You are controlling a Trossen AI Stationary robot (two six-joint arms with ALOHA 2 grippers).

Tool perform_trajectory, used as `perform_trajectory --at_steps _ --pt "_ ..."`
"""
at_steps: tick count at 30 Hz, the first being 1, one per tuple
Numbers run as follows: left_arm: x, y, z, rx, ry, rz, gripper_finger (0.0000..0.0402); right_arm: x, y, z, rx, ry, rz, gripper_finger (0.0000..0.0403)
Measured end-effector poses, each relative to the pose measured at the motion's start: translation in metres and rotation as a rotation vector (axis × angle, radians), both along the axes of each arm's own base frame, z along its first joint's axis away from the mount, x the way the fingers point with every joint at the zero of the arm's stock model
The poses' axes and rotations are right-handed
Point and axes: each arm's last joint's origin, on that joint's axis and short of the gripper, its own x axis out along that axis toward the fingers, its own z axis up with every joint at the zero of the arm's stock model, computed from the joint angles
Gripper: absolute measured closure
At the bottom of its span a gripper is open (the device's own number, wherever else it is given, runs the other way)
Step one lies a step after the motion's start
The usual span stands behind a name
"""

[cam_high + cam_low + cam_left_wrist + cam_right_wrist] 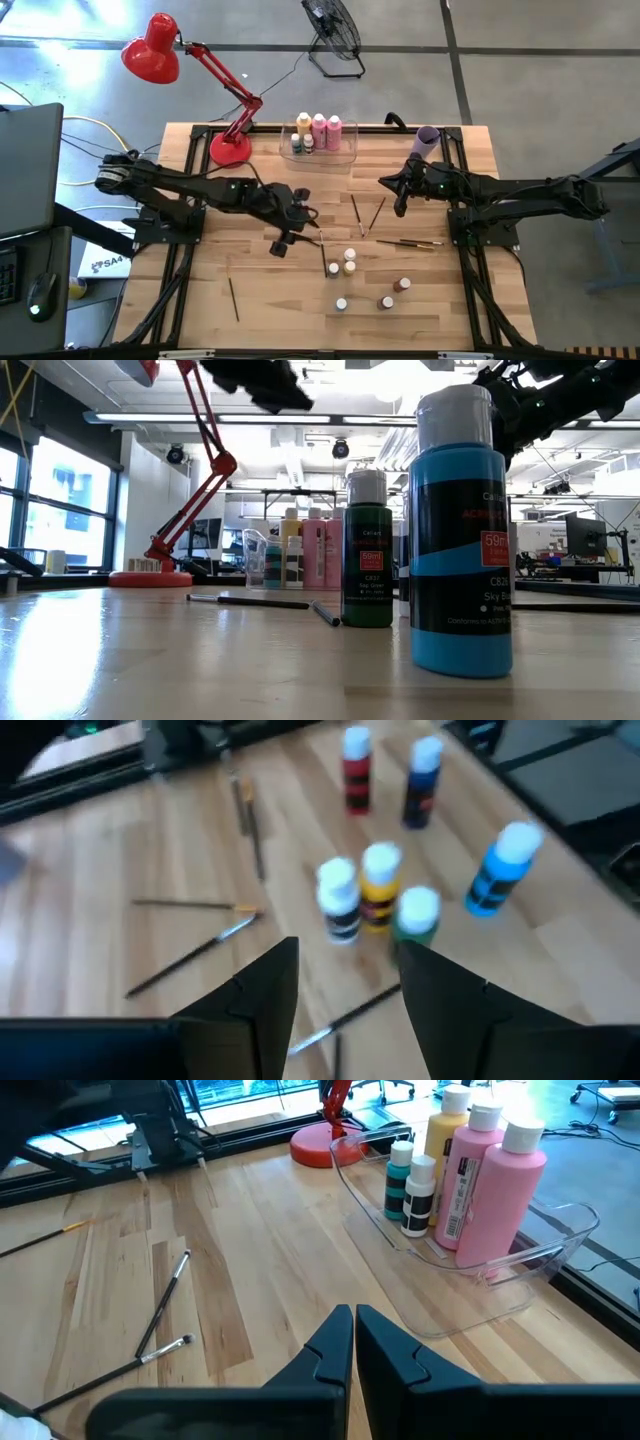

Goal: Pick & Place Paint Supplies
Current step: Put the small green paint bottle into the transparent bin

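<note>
Jaws of the left gripper (pixel 345 995) stood apart and empty, hanging above the bare wooden table (pixel 260 300); jaws of the right gripper (pixel 353 1342) pressed together on nothing, parked near the clear plastic rectangular bin (pixel 520 1265). Just ahead of the open left jaws: a tight cluster of tiny white-capped bottles, black-banded white (pixel 339 902), yellow (pixel 380 890) and green (pixel 417 915), touching or nearly so. Farther ahead, well apart: a sky-blue bottle (pixel 500 870), a red one (pixel 355 772) and a dark-blue one (pixel 421 784). Directly below the left jaws, a thin dark paintbrush (pixel 345 1020); off to one side, more dark-and-wood brushes (pixel 190 955). Beyond the shut right jaws, inside the bin: two tall pink bottles (pixel 500 1190), a yellow-orange one (pixel 447 1140) and two small ones already placed. Likely step: picking one bottle from the cluster. Best done by choosing an outer bottle, probably the green, lining the gap up squarely over its cap, descending straight so neither finger nudged a neighbour, and closing low on the body rather than the cap. Risk judged: toppling the touching bottles.
</note>
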Motion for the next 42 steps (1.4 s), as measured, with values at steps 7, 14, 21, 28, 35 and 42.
perform_trajectory --at_steps 7,14,21,28,35,42 --pt "0.027 -0.016 -0.010 -0.019 0.099 -0.073 0.0232 0.000 0.001 -0.001 0.002 0.009 0.006 0.0395" --pt "0.053 -0.032 -0.024 -0.003 0.240 -0.106 0.0232 0.000 0.006 -0.003 0.002 0.029 0.035 0.0395" --pt "0.070 -0.041 -0.013 0.028 0.280 -0.094 0.0232 0.000 0.007 -0.003 0.001 0.039 0.035 0.0395" --pt "0.081 -0.043 -0.008 0.003 0.274 -0.063 0.0231 -0.001 0.007 -0.006 0.005 0.066 0.035 0.0395" --pt "0.085 -0.048 -0.025 -0.038 0.344 -0.084 0.0231 -0.001 0.007 -0.006 0.005 0.068 0.035 0.0395" --pt "0.093 -0.055 -0.035 -0.038 0.333 -0.105 0.0231 -0.001 0.007 -0.006 0.005 0.067 0.035 0.0395"
